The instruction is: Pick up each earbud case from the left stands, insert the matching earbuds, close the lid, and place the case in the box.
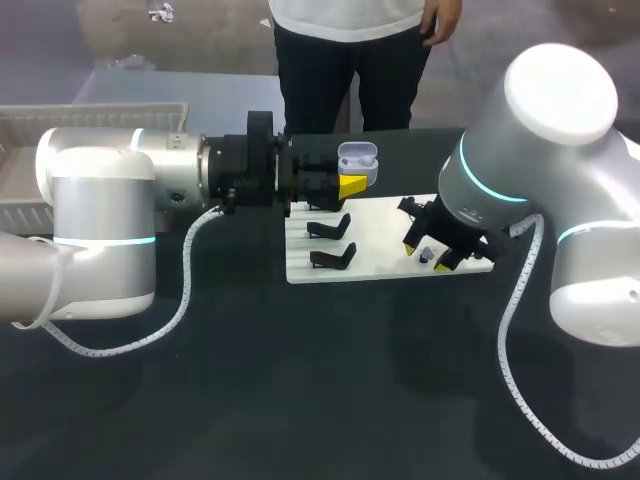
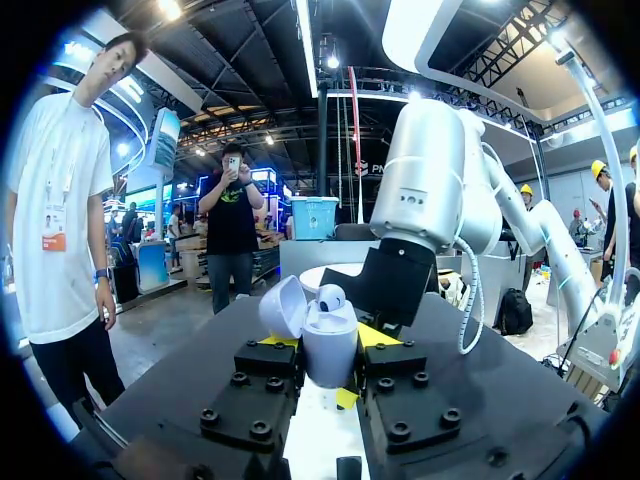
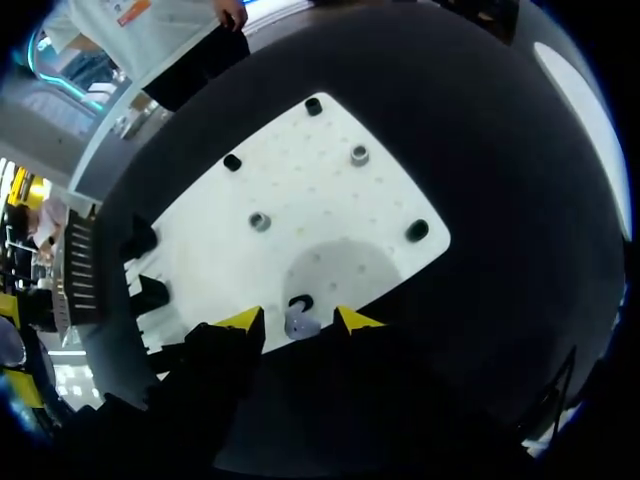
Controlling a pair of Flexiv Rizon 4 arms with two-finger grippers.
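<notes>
The left gripper (image 2: 322,365) clamps the case (image 2: 328,345) upright with its lid open above the board's (image 3: 330,190) far edge, presumably so earbuds drop in. Its arm lies level, reaching in from the left. The right gripper (image 3: 298,318) points down at the board's near right, jaws narrowly apart astride an earbud (image 3: 298,325).

My left pincer (image 2: 322,350) has yellow tips; the earbud case (image 2: 330,335) is pale lavender-white, the stands (image 1: 330,228) black, their board (image 1: 385,225) white, the counter (image 1: 300,390) black.
</notes>
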